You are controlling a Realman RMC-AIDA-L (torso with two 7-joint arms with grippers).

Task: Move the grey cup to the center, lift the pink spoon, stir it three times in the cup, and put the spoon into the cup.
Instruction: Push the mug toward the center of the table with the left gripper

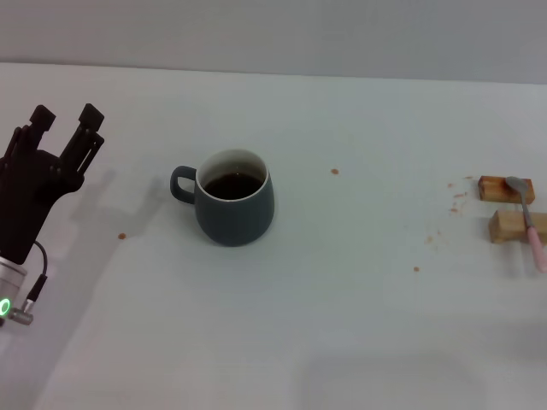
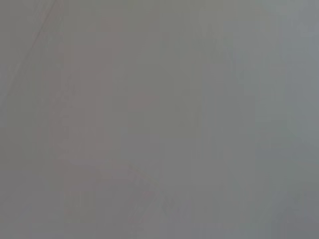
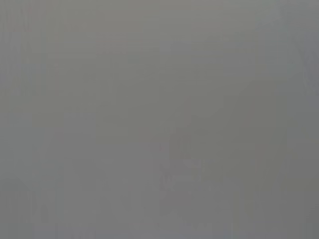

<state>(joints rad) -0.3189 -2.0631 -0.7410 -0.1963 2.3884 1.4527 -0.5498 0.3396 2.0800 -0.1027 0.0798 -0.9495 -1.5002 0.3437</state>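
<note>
The grey cup [image 1: 234, 201] stands upright near the middle of the white table, its handle pointing left and dark liquid inside. Far to the right, the pink spoon [image 1: 527, 220] lies across two small wooden blocks [image 1: 506, 189], its metal bowl at the far end and its pink handle toward me. My left gripper [image 1: 67, 118] is at the left edge of the head view, well left of the cup, open with nothing between its fingers. The right gripper is out of view. Both wrist views show only plain grey.
The second wooden block [image 1: 511, 226] sits just in front of the first. Small brown crumbs [image 1: 335, 171] are scattered on the table [image 1: 359, 325], mostly near the blocks, one to the left of the cup.
</note>
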